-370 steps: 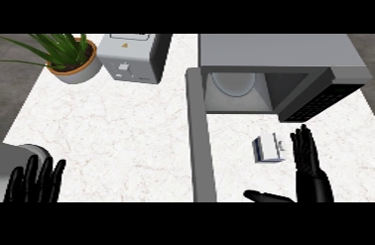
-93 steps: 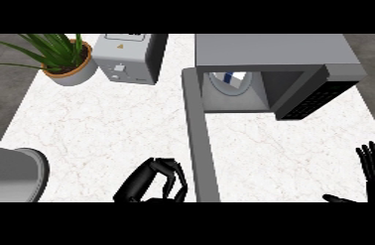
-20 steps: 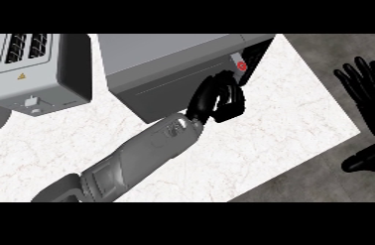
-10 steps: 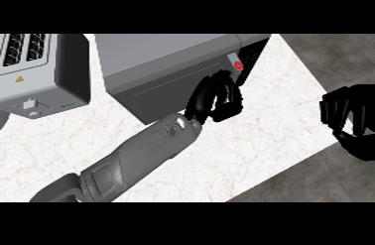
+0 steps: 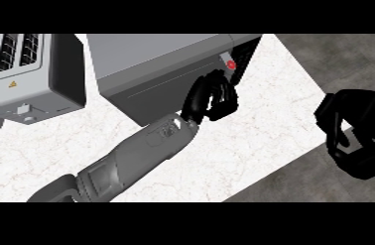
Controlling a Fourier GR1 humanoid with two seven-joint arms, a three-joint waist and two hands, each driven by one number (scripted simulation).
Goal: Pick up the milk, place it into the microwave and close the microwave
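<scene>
Right hand (image 5: 350, 135) now curled shut, left hand (image 5: 212, 96) curled vs microwave (image 5: 157, 70) door

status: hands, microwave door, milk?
Left hand curled against microwave door, door looks shut. Right hand curled, holding nothing, at right edge. Milk not visible. Nothing in the way.

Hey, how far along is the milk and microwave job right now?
Mostly done, it seems. The microwave door looks shut, and no milk shows on the counter, though its inside is hidden. In hand: the left hand sits curled against the door front near the red button. Left: pulling that hand away. The right hand is curled, holding nothing.
</scene>
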